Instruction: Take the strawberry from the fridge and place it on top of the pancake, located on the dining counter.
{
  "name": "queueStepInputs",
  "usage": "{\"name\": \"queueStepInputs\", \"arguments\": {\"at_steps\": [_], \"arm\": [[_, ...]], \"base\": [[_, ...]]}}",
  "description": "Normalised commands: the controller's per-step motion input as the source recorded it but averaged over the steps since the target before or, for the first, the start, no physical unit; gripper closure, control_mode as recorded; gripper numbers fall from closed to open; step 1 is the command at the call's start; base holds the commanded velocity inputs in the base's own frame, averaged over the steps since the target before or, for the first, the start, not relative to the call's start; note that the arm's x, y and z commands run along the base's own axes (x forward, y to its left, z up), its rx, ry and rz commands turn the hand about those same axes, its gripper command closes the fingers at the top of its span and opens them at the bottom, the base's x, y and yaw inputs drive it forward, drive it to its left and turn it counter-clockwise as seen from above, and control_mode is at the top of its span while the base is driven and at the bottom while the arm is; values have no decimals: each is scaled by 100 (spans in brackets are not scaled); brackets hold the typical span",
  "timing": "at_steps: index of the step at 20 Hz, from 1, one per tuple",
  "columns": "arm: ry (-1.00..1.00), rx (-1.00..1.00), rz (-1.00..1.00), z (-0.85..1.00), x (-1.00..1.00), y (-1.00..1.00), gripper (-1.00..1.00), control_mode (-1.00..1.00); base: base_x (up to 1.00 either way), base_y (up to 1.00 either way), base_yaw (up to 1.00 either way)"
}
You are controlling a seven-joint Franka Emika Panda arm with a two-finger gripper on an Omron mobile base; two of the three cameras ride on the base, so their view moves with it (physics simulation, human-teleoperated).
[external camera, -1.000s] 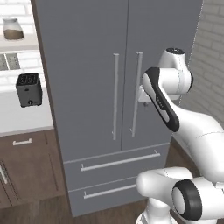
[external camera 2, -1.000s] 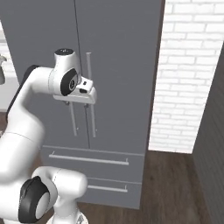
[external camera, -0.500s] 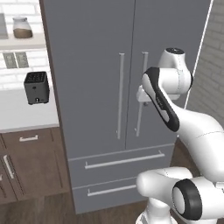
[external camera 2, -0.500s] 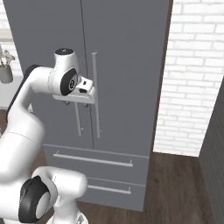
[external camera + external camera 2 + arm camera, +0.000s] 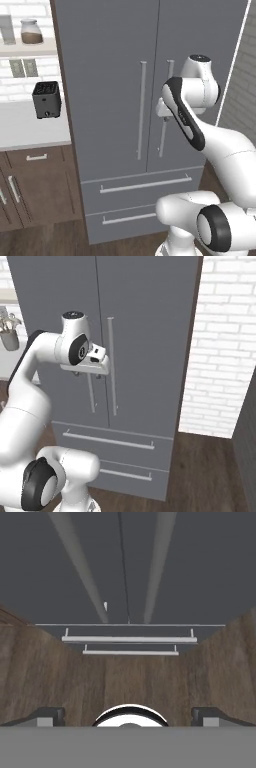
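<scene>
From the left base view, the fridge [image 5: 150,100] stands with both doors shut, its two bar handles [image 5: 142,110] flanking the centre seam; compared with a second ago the whole scene has slid right, so the base is driving, not the fridge moving. The black toaster [image 5: 46,99] sits on the white worktop [image 5: 30,130] against the fridge's left edge.

From the right base view, the gripper [image 5: 89,375] hangs below the wrist just in front of the handles, apart from them. The brick wall [image 5: 225,346] is to the right of the fridge.

In the hand view, the fingertips [image 5: 47,714] sit far apart at the bottom corners with nothing between them: jaws spread wide. Beyond them are the handles and both lower drawers [image 5: 129,639].

The strawberry presumably lies behind the closed doors; opening one comes first.
</scene>
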Motion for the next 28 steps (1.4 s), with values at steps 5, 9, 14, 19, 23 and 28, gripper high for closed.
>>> {"name": "queueStepInputs", "arguments": {"at_steps": [5, 9, 14, 19, 23, 28], "arm": [[0, 0, 1, -2, 0, 0, -100, -100], [-6, 0, 3, -8, 11, -14, -100, -100], [-19, 0, -4, 2, 71, -7, -100, -100], [-20, 0, -14, 0, 61, -2, -100, -100], [-21, 1, -17, 0, 30, -31, -100, -100], [-20, 5, -1, 0, 11, -37, -100, -100]], "base": [[5, -4, 6], [0, 0, 0], [0, 0, 0], [0, 0, 0], [0, 0, 0], [0, 0, 0]]}}
